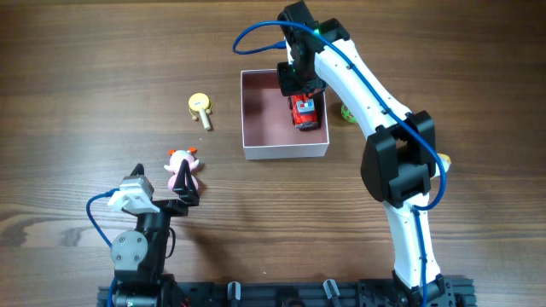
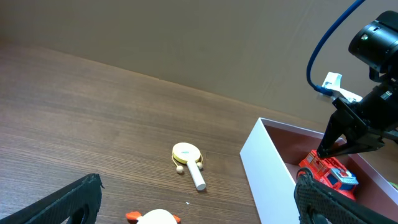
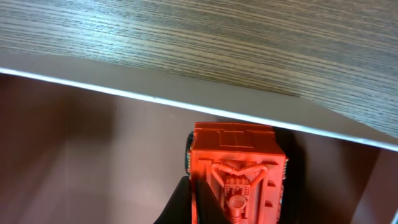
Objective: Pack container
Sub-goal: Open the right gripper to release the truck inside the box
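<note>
Left gripper [image 1: 183, 198] hovered at the lower left of the overhead frame, fingers well apart and holding nothing, as its own wrist camera showed with one dark finger at each bottom corner. Just above it in the frame lay a pink-and-white toy [image 1: 182, 168], near the fingertips but not between them. Further up sat a yellow disc toy [image 1: 201, 107] with a white stick, loose on the wooden table [image 1: 85, 77] and well apart from the box.

Moving right: the container [image 1: 286, 152] stood at upper centre, white walls, pink floor. Inside it, hard against the right-hand wall, was a red truck [image 1: 304, 111]. And right over that truck, the right gripper [image 1: 298, 90] reached down into the box. Its fingertips were at the truck's top, but whether they pinched it or had let go, I could not tell; the wrist view showed two dark fingertips, shut together, at the red body's edge. A small greenish thing [image 1: 348, 112] peeked out beyond the container's right wall, mostly hidden by the arm.

So, by my reading, the truck's placement was the step in hand, with two toys on the left not yet packed. Next call: the right gripper opens, still down in the box, and the left stays where it is.
</note>
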Available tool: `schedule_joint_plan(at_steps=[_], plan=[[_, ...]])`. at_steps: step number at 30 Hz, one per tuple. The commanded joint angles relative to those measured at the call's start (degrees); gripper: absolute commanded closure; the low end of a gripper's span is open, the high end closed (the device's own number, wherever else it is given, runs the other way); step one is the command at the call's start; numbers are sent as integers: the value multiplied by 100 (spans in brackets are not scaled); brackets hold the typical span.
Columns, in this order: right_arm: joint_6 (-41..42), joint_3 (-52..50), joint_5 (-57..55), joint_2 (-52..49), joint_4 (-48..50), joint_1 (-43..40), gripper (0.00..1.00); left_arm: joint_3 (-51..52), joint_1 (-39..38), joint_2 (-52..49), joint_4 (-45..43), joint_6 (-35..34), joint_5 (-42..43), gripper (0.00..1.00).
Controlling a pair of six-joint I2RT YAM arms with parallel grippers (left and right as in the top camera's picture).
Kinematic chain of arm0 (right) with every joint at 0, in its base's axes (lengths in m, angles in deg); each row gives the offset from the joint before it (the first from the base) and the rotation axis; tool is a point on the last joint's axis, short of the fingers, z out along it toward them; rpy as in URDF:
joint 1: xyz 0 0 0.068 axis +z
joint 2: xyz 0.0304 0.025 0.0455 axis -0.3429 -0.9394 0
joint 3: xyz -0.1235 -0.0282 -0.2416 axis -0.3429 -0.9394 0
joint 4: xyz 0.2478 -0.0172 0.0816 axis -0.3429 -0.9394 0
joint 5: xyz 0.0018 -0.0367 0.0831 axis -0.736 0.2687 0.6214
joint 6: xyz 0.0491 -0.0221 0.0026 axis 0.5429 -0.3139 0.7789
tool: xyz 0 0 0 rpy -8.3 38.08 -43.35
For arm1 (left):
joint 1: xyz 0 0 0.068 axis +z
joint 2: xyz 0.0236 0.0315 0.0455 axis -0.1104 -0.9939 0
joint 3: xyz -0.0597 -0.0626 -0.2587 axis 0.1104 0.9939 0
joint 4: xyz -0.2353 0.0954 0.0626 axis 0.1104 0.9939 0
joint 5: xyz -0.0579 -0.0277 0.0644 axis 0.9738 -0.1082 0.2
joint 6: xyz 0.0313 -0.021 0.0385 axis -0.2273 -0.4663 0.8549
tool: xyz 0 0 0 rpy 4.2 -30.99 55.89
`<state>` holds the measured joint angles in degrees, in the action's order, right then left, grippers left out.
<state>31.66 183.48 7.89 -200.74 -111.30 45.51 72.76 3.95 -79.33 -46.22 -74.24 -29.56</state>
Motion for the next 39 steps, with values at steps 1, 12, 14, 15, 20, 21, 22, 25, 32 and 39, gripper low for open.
schedule_joint_plan(at_steps=[1,12,14,15,20,21,22,25,32,39], plan=[[48,-22,-319,-153,15,20,96,26,33,37,4,-26,-17,0],[48,-22,-601,-153,-107,9,96,26,33,37,4,-26,-17,0],[48,-22,-601,-153,-114,9,96,26,33,37,4,-26,-17,0],[50,-22,-603,-153,-118,9,96,26,33,37,4,-26,-17,0],[57,-22,-721,-153,-177,9,96,26,33,37,4,-26,-17,0],[57,-22,-752,-153,-201,9,96,26,33,37,4,-26,-17,0],[61,-22,-791,-153,-229,9,96,26,33,37,4,-26,-17,0],[66,-22,-763,-153,-251,9,95,26,33,37,4,-26,-17,0],[22,68,-131,-2,-286,9,91,26,33,37,4,-26,-17,0],[11,76,-138,702,-192,7,88,26,33,37,4,-26,-17,0]])
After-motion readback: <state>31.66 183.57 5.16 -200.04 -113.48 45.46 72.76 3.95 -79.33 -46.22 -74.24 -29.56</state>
